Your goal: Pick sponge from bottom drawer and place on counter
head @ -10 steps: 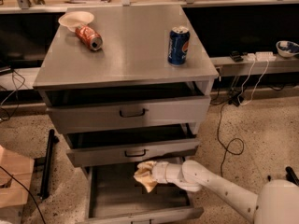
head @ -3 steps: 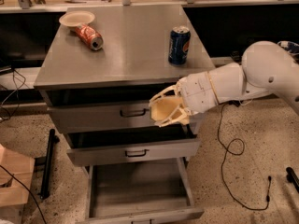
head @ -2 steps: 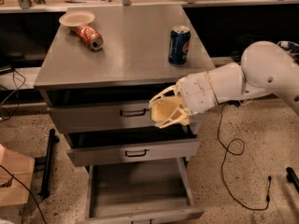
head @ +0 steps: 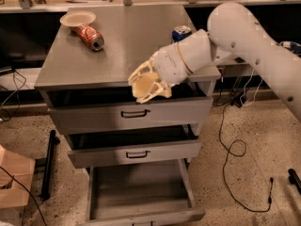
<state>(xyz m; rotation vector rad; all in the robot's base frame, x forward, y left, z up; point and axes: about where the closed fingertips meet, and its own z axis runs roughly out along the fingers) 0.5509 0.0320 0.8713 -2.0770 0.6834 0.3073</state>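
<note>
My gripper (head: pixel 148 84) is shut on the pale-yellow sponge (head: pixel 144 87) and holds it in the air at the front edge of the counter (head: pixel 127 41), just above the top drawer's front. The white arm reaches in from the upper right. The bottom drawer (head: pixel 141 192) stands pulled far out below, its grey floor bare.
On the counter lie a tipped red soda can (head: pixel 90 36) and a cream plate (head: pixel 77 19) at the back left, and a blue can (head: pixel 181 33) stands at the back right, partly behind my arm. The two upper drawers (head: pixel 134 113) are slightly open. Cables lie on the floor at right.
My gripper has lifted the sponge from in front of the top drawer up and left to the counter's front edge. Earlier it held the sponge down in the bottom drawer.
</note>
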